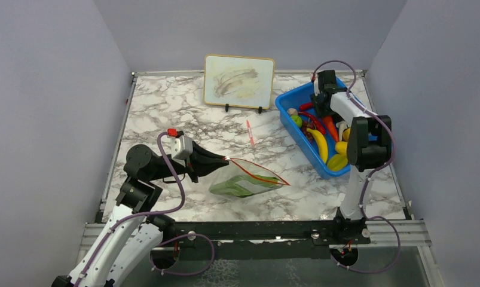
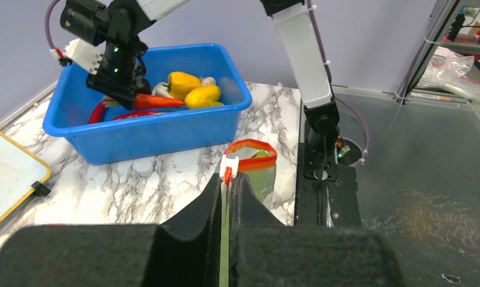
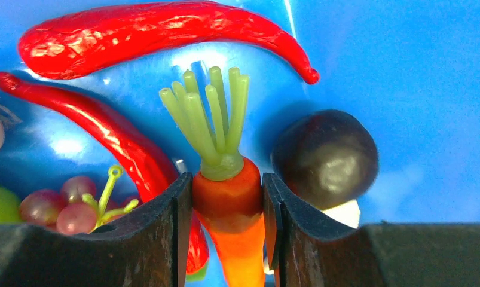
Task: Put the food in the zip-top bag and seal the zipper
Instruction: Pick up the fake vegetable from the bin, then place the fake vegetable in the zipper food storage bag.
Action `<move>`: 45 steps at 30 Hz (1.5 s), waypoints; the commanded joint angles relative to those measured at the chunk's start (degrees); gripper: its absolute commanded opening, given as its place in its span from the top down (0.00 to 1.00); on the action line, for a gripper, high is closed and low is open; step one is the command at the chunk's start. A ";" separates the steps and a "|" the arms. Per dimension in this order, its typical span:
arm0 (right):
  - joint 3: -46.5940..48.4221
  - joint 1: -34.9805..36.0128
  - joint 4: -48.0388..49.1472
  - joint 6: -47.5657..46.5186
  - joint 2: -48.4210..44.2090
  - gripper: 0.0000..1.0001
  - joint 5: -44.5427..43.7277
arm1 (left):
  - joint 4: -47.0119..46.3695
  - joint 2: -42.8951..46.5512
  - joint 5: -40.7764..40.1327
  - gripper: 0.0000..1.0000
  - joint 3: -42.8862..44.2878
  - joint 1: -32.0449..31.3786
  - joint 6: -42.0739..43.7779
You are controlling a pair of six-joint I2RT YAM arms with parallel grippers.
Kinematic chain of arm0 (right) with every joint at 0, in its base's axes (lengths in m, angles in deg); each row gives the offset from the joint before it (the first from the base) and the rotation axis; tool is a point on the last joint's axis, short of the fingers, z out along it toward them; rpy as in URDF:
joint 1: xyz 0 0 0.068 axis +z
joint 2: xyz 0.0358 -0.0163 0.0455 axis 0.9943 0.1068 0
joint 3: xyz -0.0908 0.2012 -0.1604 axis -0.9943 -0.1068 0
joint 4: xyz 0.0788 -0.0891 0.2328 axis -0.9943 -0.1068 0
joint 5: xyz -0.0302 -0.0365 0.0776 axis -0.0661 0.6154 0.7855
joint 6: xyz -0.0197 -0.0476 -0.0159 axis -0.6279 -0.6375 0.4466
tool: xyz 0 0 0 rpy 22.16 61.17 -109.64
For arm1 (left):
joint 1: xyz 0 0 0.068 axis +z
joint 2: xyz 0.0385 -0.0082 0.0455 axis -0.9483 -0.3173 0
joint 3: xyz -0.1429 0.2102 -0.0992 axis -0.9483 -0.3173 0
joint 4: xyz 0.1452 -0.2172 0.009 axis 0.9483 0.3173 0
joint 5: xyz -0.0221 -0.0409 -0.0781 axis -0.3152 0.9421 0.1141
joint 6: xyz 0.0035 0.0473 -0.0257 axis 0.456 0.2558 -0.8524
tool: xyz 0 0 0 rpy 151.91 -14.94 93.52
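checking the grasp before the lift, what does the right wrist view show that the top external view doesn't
Only the right wrist view: the right tool has its fingers pressed on both sides of the carrot, just below its green stalks. The grapes lie beside it.
Only the top external view: the left tool is shut on the zip-top bag at its edge. It also shows the red-and-white pen, the drawing board and the banana.
Both: the blue bin, the carrot and a red chili.
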 commanded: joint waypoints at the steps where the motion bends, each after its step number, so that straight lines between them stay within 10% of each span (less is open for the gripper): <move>1: -0.03 -0.34 -1.37 2.61 -8.22 0.76 -0.53 | -2.41 0.56 -4.35 1.00 -0.70 -0.14 0.07; 15: -7.62 -0.23 -1.05 14.44 -33.15 0.81 11.85 | -1.86 -1.10 -13.93 1.00 -0.28 -0.13 -0.89; 25: -29.98 -0.21 25.30 36.10 -62.17 0.81 36.81 | -2.53 -2.07 -15.17 1.00 -0.07 -0.16 -4.31; 34: -46.89 -0.21 40.24 63.66 -73.28 0.82 34.03 | -8.12 -3.53 -16.26 1.00 -2.61 -0.19 -11.16; 45: -53.23 6.60 43.17 75.74 -70.47 0.82 27.06 | -10.21 -5.35 -16.12 1.00 -3.79 -0.31 -12.71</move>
